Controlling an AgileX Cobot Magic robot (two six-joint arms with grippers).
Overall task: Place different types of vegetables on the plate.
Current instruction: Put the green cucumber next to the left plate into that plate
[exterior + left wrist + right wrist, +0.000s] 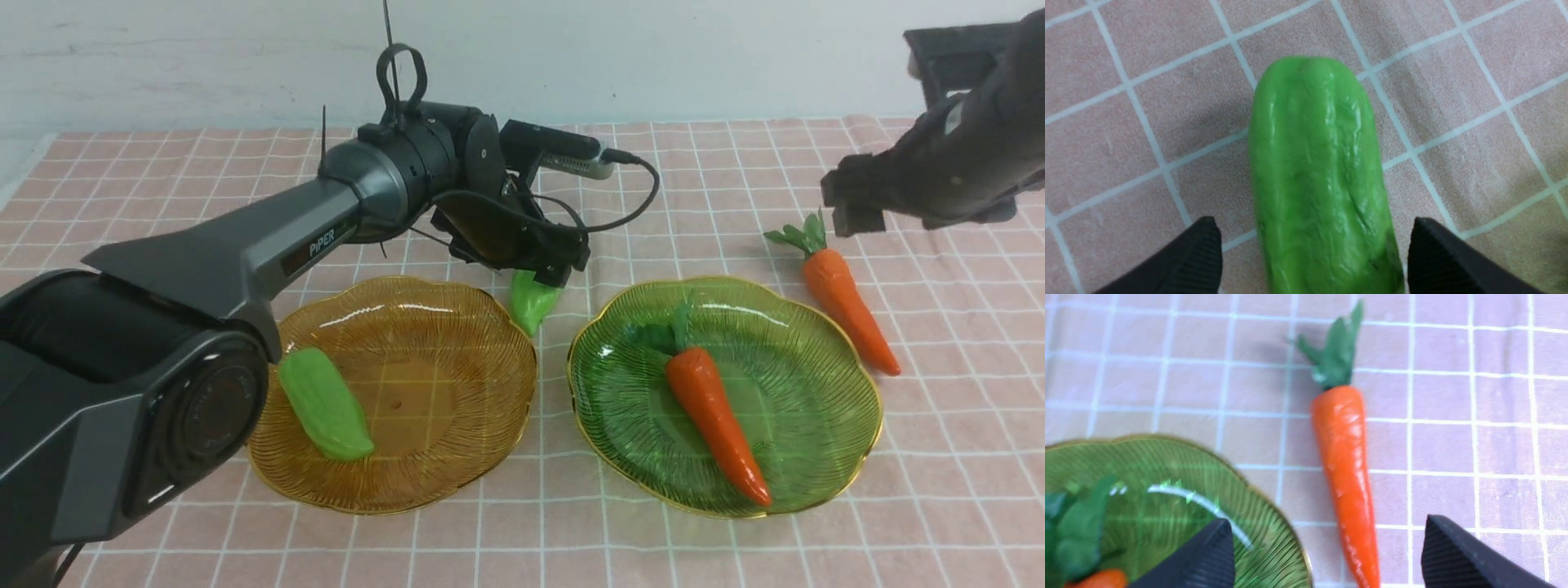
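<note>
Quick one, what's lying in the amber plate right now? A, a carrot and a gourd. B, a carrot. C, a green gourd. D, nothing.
C: only a green gourd lies in the amber plate; the plated carrot is in the green plate.

Wide-spread left pincer straddles green gourd on checked cloth.

front: wide, facing forward | left wrist: close above gourd | right wrist: above carrot
</note>
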